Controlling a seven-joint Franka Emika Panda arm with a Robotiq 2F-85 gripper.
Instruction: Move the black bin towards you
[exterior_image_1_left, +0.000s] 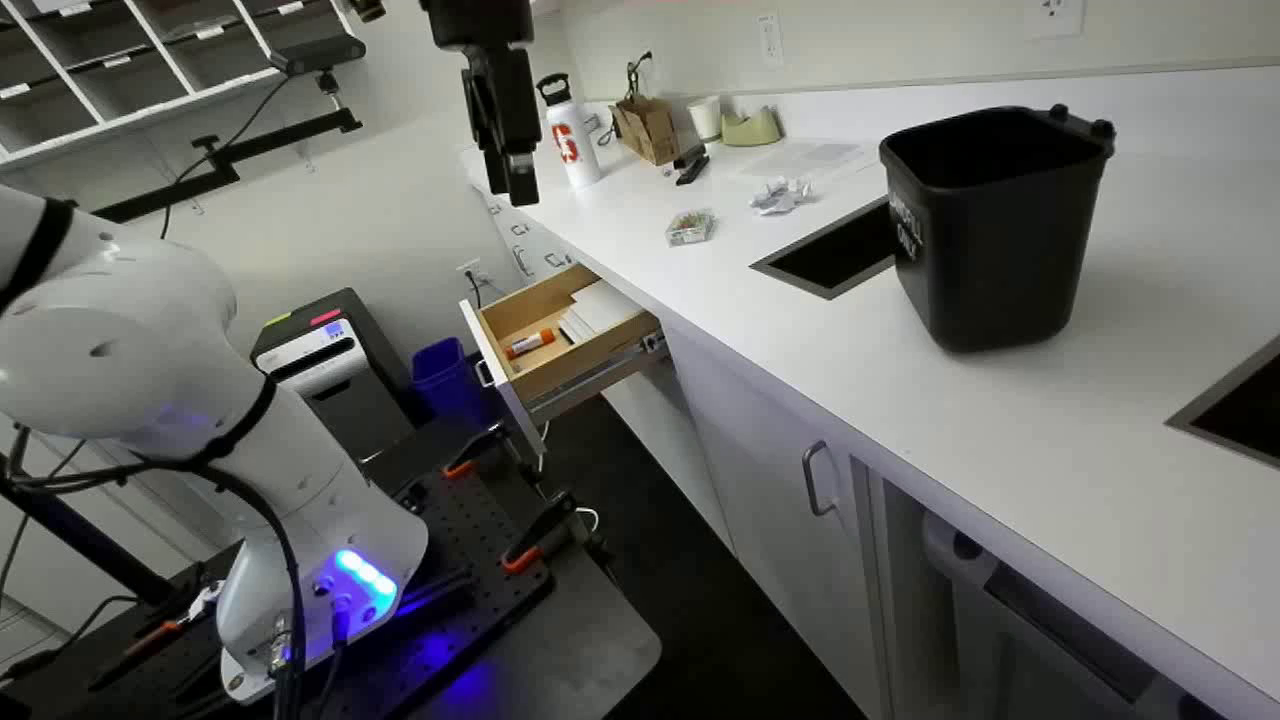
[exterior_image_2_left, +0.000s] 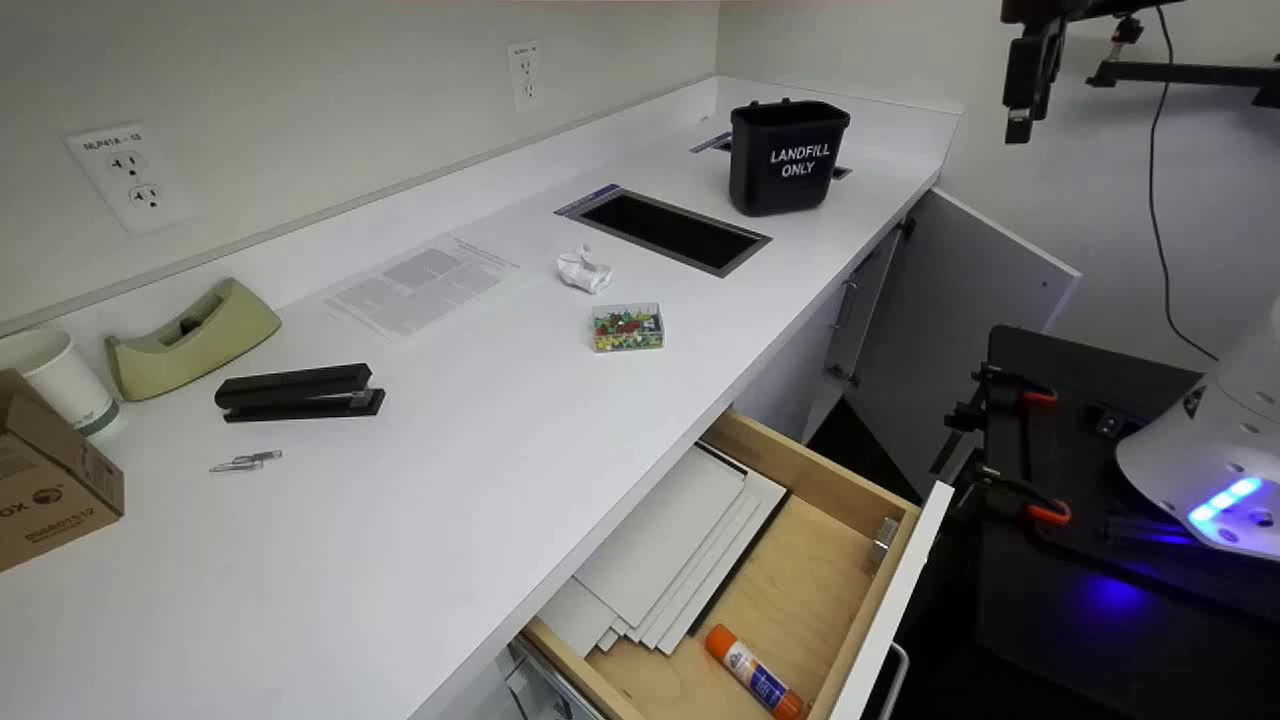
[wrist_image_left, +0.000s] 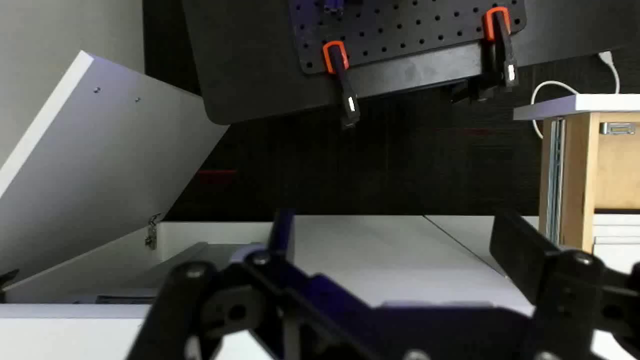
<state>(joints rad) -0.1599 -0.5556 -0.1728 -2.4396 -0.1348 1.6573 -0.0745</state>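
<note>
The gripper (wrist_image_left: 395, 230) is released, its two fingers (wrist_image_left: 522, 250) standing wide apart in the wrist view, where dark floor (wrist_image_left: 390, 165) shows at twelve o'clock, two orange-and-black clamps (wrist_image_left: 344, 85) at eleven and one, and a swung-out cabinet door (wrist_image_left: 110, 150) between nine and ten. It hangs in the air, well apart from the black bin (exterior_image_1_left: 1000, 245), which in an exterior view stands at three o'clock from it. The bin is upright on the white countertop (exterior_image_2_left: 300, 580), between two dark rectangular recesses (exterior_image_2_left: 675, 230); its side, lettered in white, reads LANDFILL ONLY. From the bin, in an exterior view, crumpled white paper (exterior_image_2_left: 583, 270) lies at eight o'clock and a clear box of coloured pins (exterior_image_2_left: 628, 327) at half past seven; a black stapler (exterior_image_2_left: 290, 387) and a tape dispenser (exterior_image_2_left: 200, 348) sit farther off, toward eight and half past eight. In that view, at six o'clock from the bin, a drawer (exterior_image_2_left: 815, 570) stands pulled out, with white boards (exterior_image_2_left: 660, 550) in it and an orange glue stick (exterior_image_2_left: 755, 670) at five o'clock from the boards
</note>
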